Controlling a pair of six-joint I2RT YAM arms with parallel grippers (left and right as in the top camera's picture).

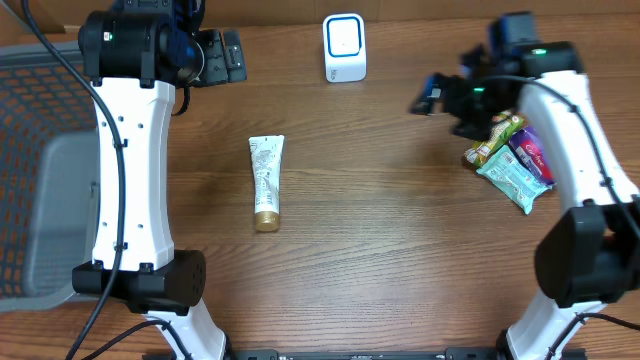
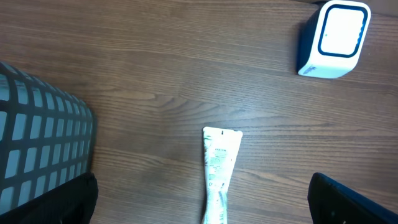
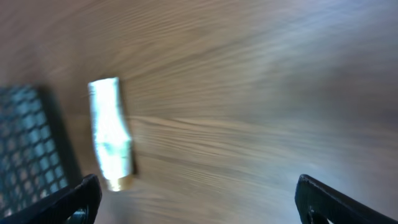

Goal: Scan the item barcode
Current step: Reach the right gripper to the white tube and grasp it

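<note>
A white tube with a gold cap (image 1: 266,183) lies flat on the wooden table, left of centre, with nothing touching it. The white and blue barcode scanner (image 1: 345,47) stands at the back middle. My left gripper (image 1: 228,55) hangs open at the back left, above the table. In the left wrist view the tube (image 2: 219,168) runs down between the wide-apart fingers of the left gripper (image 2: 202,208), and the scanner (image 2: 333,38) is at top right. My right gripper (image 1: 425,98) is open in the air right of the scanner. Its blurred wrist view shows the right gripper (image 3: 205,202) empty and the tube (image 3: 111,134) far off.
A grey mesh basket (image 1: 30,170) fills the table's left edge. A heap of snack packets lies under the right arm: a green packet (image 1: 515,178), a purple one (image 1: 530,152) and a snack bar (image 1: 495,138). The basket's corner (image 2: 37,137) shows in the left wrist view.
</note>
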